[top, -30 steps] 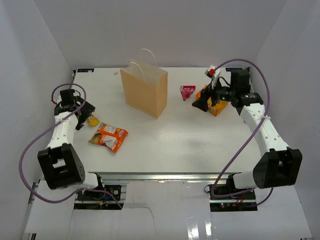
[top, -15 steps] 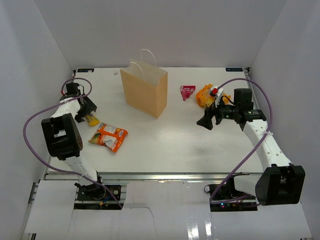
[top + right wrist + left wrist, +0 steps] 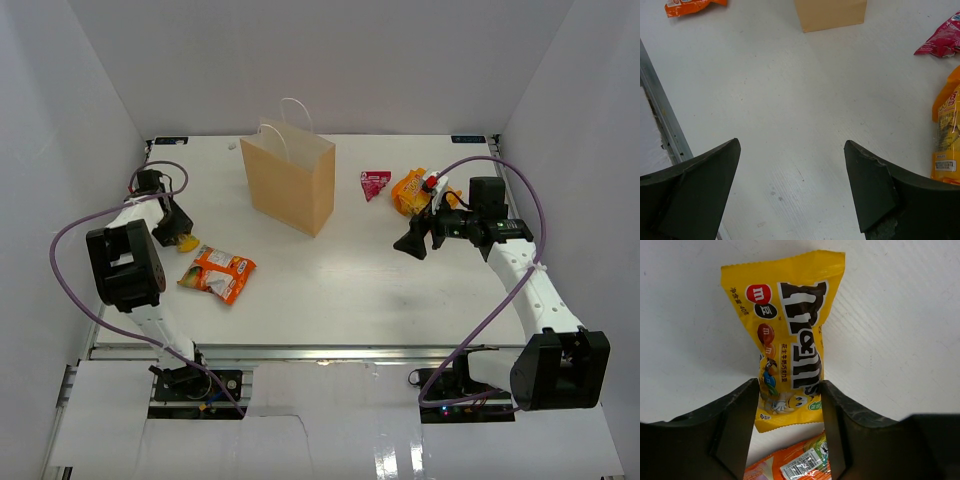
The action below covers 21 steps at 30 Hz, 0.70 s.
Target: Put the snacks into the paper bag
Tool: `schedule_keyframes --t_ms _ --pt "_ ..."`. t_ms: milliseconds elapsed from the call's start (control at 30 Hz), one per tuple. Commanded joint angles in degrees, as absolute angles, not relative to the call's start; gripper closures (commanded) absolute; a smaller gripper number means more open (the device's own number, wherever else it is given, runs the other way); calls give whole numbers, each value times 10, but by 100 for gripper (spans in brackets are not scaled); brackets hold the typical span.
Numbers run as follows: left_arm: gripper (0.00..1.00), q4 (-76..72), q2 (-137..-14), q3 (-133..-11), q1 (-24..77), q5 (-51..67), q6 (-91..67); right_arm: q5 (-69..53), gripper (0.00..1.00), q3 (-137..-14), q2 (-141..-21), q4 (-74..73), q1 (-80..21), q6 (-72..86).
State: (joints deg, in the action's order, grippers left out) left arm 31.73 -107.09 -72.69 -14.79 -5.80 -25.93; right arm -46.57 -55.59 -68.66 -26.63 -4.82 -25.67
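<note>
small yellow packet (image 3: 790,340) lies flat on the table (image 3: 330,290), well off to the left of the paper bag (image 3: 290,185) in the top view and a bit nearer the arms than the bag; orange-white packet (image 3: 217,273) just beside it, same side of the bag; left gripper (image 3: 789,386) straddles the yellow packet's lower end, jaws against both long edges; clamped or merely touching, cannot tell; right gripper (image 3: 790,150) spread wide over bare table right of the bag, nothing between the jaws; red triangular packet (image 3: 374,184) and orange-yellow pouch (image 3: 412,190) also right of the bag; handling guess: light, crinkly, slick film with loose lumpy candy inside, likely to sag and swing; best pinched across the narrow width near the end seal; moderate squeeze, or it slips.
</note>
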Motion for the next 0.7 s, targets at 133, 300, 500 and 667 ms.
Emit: schedule_keyframes --t_ms 133,300,500,667 --pt "51 302 -1064 -715 -147 -47 -258 -483 10 -560 -669 -255 -41 -249" --pt "63 287 -1031 -706 -147 -33 -263 -483 10 -572 -669 -263 -40 -248" --pt "64 257 -916 -677 -147 30 -282 -478 10 -594 -672 -280 -39 -258" --pt "66 236 -796 -643 -142 135 -348 -476 10 -608 -680 -303 -35 -273"
